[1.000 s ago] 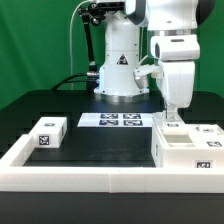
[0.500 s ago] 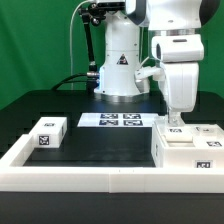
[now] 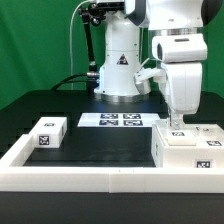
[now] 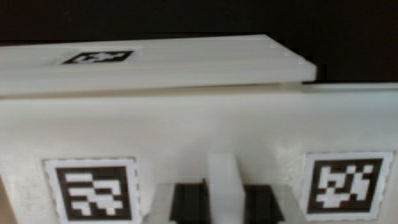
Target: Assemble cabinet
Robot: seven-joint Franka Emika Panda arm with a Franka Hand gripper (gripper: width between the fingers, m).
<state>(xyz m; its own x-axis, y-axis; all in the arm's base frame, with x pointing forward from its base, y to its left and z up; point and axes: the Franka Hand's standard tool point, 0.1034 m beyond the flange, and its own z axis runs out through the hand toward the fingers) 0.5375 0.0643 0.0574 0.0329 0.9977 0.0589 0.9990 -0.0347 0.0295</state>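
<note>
Jaws: in the wrist view 2 dark fingers (image 4: 189, 206) stand on either side of a thin white upright rib. The gap between them is narrow. The pads press the rib.

Gripper (image 3: 178, 126): points straight down, tips at the top of the white cabinet body (image 3: 186, 148). No daylight is visible between tips and part in the exterior view.

Cabinet body: sits at the table's near corner on the exterior view's right, tight against the white border wall (image 3: 100, 178). It carries several tags. The wrist view shows 2 of them (image 4: 93, 190) flanking the rib, plus 1 on a flat white slab (image 4: 160, 60) beyond.

Other loose part: 1 small white tagged block (image 3: 47, 133), near the table edge on the exterior view's left, well apart from the arm. It looks untouched.

Marker board (image 3: 120, 120): flat at the far edge, in front of the robot base (image 3: 118, 65). Black table (image 3: 100, 145) between.

Step, as I judge it: early in the build, the arm sliding a held panel into the cabinet body. The panel looks partly seated.

Next move calls for:
- the pinch on the rib kept to the end of the slide, so that the part does not twist;
- a straight, level push toward the border wall, then letting go;
- room kept toward the middle of the table for bringing in the block.
</note>
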